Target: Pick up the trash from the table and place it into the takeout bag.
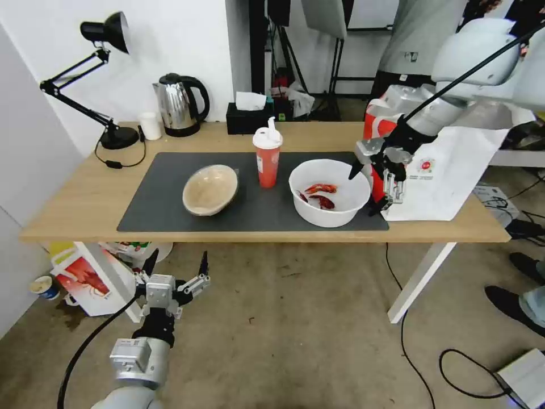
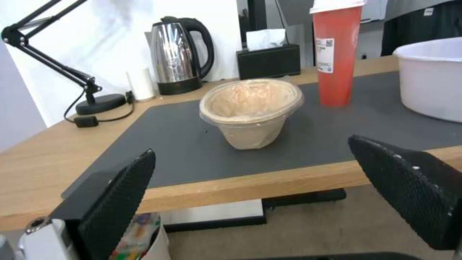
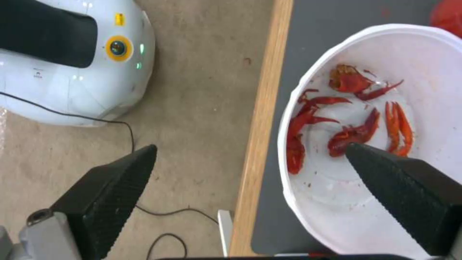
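Observation:
On the table (image 1: 74, 210), the dark grey mat (image 1: 159, 210) carries three pieces of trash: a tan paper bowl (image 1: 210, 189) standing upright, a tall red cup (image 1: 267, 162) with a white lid, and a wide white bowl (image 1: 329, 196) holding red crayfish shells. The takeout bag (image 1: 448, 170) stands at the table's right end. My right gripper (image 1: 364, 190) hangs open over the white bowl's right rim. One finger is above the bowl's inside (image 3: 433, 90), the other outside it. My left gripper (image 1: 178, 262) is open below the table's front edge, facing the tan bowl (image 2: 250, 108).
At the back of the table stand a black desk lamp (image 1: 108, 85), a steel kettle (image 1: 179, 105), a small white cup (image 1: 151, 125) and a black tissue box (image 1: 248, 116). A smaller crayfish-printed bag (image 1: 85, 281) sits on the floor under the left end. Cables (image 1: 409, 352) lie right.

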